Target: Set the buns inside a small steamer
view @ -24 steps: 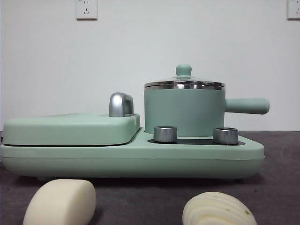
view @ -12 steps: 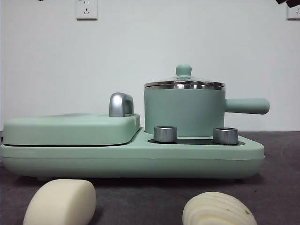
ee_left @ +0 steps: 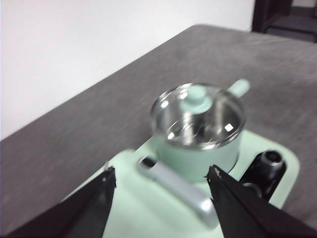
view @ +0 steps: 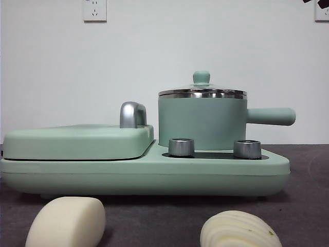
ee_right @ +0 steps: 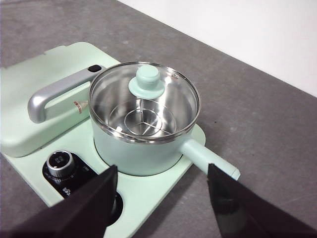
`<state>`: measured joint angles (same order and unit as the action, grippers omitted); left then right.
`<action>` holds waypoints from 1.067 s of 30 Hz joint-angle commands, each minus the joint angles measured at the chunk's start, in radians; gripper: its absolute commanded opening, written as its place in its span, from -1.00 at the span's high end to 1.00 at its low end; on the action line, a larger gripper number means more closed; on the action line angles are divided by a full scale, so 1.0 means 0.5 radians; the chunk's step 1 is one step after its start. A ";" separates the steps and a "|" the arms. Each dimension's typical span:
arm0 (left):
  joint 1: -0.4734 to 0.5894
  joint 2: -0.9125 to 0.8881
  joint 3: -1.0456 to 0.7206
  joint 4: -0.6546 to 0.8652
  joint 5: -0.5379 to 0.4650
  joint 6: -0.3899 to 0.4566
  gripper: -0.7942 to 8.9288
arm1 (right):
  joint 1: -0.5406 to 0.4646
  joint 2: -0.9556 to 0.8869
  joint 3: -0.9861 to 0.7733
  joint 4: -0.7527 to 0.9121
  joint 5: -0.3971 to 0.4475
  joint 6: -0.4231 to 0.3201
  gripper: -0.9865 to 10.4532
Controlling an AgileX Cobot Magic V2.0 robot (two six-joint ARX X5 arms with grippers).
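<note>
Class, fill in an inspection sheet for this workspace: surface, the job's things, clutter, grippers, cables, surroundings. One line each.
Surface: dark grey table, matte.
Job's things: smooth bun and ridged bun lie on the table in front of the cooker base; small steamer sits on the base, glass lid on, nothing but a steel rack inside.
Clutter: flat griddle lid with chrome handle beside the steamer.
Grippers: left gripper and right gripper open, holding nothing, above the cooker.
Cables: nothing seen.
Surroundings: white wall, sockets.

Flat mint-green griddle lid point(view: 77, 141) with chrome handle point(view: 132, 115), two knobs point(view: 181, 146), wall sockets point(view: 94, 10)
</note>
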<state>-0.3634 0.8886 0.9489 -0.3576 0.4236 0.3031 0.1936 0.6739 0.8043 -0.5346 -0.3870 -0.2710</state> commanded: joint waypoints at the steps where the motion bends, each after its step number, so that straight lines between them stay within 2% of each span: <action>1: -0.118 0.108 0.045 0.141 0.018 -0.120 0.25 | 0.007 0.005 0.031 0.019 0.002 0.105 0.32; 6: -0.288 0.374 0.045 0.449 0.001 -0.210 0.28 | 0.007 0.005 0.031 0.019 0.002 0.132 0.32; 11: -0.415 0.700 0.046 0.878 -0.079 -0.352 0.27 | 0.007 0.006 0.031 0.020 0.002 0.164 0.32; 15: -0.484 0.929 0.069 1.143 -0.137 -0.386 0.26 | 0.007 0.005 0.031 0.019 0.002 0.177 0.32; 23: -0.584 1.332 0.336 1.167 -0.190 -0.382 0.26 | 0.007 0.006 0.031 0.018 0.004 0.177 0.32; 32: -0.598 1.647 0.599 1.166 -0.224 -0.368 0.26 | 0.007 0.006 0.031 0.020 0.004 0.176 0.32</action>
<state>-0.6529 1.6905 1.2190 0.2138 0.3130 0.1154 0.1936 0.6739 0.8043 -0.5346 -0.3870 -0.2005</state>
